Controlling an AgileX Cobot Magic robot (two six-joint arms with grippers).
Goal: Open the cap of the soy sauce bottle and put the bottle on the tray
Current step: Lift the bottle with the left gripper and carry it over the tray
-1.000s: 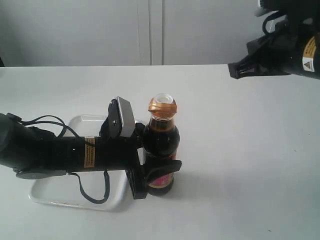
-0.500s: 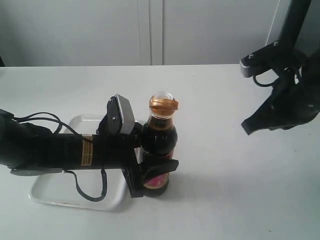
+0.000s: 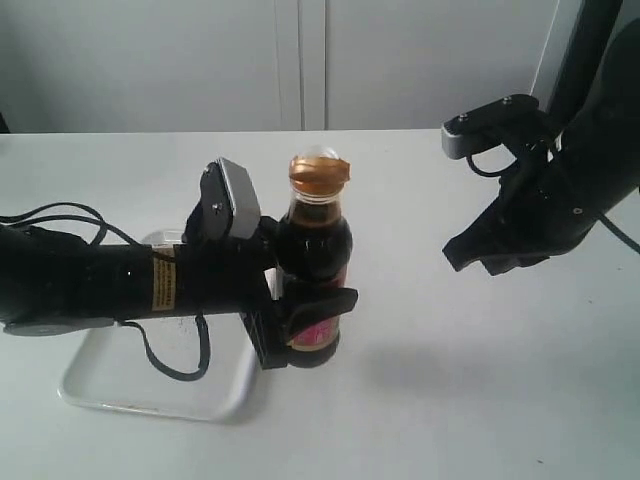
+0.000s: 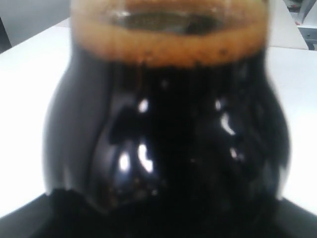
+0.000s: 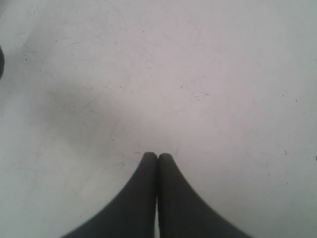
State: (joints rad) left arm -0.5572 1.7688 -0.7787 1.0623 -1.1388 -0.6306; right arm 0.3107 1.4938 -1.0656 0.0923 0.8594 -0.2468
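Observation:
The soy sauce bottle (image 3: 313, 262) stands upright, dark liquid inside, pink-red label low on its body, held just above the table beside the tray's right edge. My left gripper (image 3: 300, 330) is shut on the bottle's lower body, reaching in from the left. The coppery cap (image 3: 320, 172) sits on the neck with a pale dome showing on top. In the left wrist view the bottle (image 4: 168, 129) fills the frame. The white tray (image 3: 120, 385) lies under my left arm. My right gripper (image 3: 462, 255) hangs shut and empty to the right of the bottle; its tips (image 5: 158, 157) touch above bare table.
The white table (image 3: 480, 400) stretches to the right and front of the bottle. A grey wall with cabinet seams stands behind. Black cables loop off my left arm over the tray.
My left gripper has lifted the bottle slightly and shifted it left. My right arm has swung down and in from the upper right toward the bottle.

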